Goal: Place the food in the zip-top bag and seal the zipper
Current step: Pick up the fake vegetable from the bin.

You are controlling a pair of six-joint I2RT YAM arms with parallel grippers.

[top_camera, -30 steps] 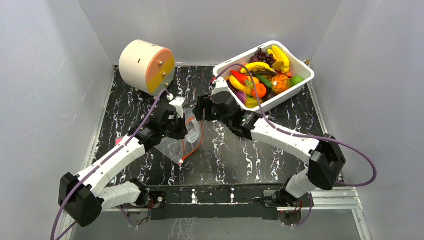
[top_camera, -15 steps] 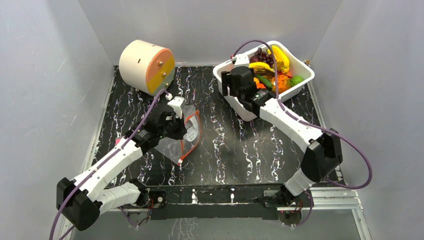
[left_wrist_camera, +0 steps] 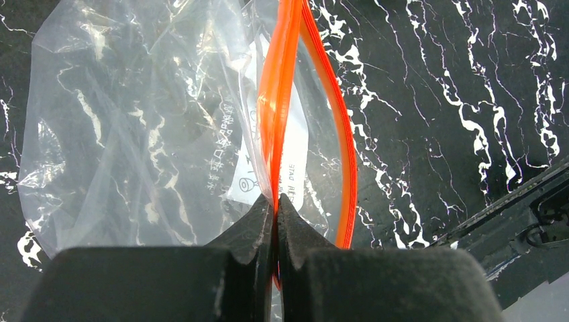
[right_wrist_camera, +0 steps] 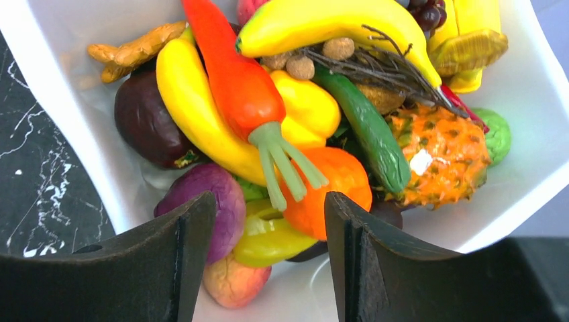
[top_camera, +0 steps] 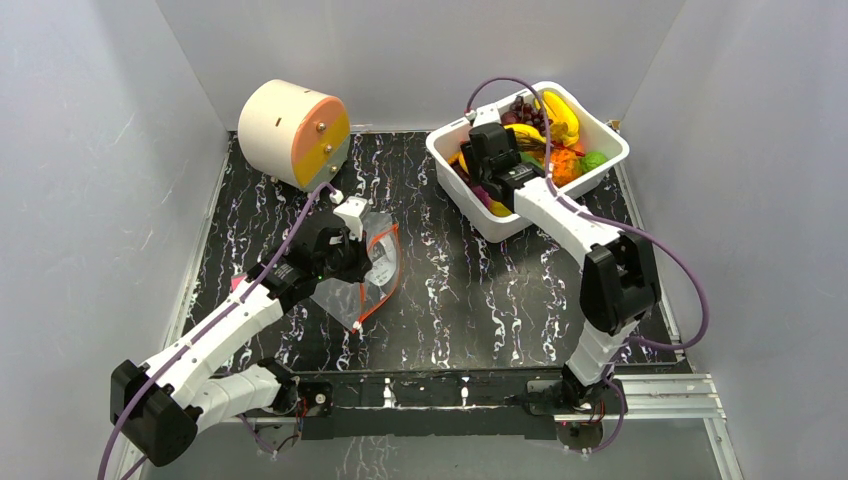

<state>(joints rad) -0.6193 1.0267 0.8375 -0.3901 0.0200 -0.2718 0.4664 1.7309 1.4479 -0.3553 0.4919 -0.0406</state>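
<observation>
The clear zip-top bag (top_camera: 350, 285) lies on the black marbled table, mouth gaping toward the right. My left gripper (left_wrist_camera: 276, 201) is shut on one lip of its orange-red zipper (left_wrist_camera: 280, 100); the other lip (left_wrist_camera: 345, 168) bows away. In the top view this gripper (top_camera: 362, 255) sits at the middle of the bag's mouth. The food fills the white tub (right_wrist_camera: 60, 80): a carrot (right_wrist_camera: 235, 87), bananas (right_wrist_camera: 322, 23), a purple piece (right_wrist_camera: 225, 198), a yellow-green piece (right_wrist_camera: 268, 238) and a peach (right_wrist_camera: 231, 282). My right gripper (right_wrist_camera: 268, 201) hangs open just above the yellow-green piece, holding nothing.
A cream cylinder with an orange face (top_camera: 295, 133) stands at the back left. The tub (top_camera: 612, 150) sits at the back right against the white walls. A metal rail (top_camera: 450, 385) runs along the near table edge.
My right arm has swung from the bag's mouth back over the tub and lowered toward the food. The left gripper has kept its hold on the zipper, shifting only slightly.
</observation>
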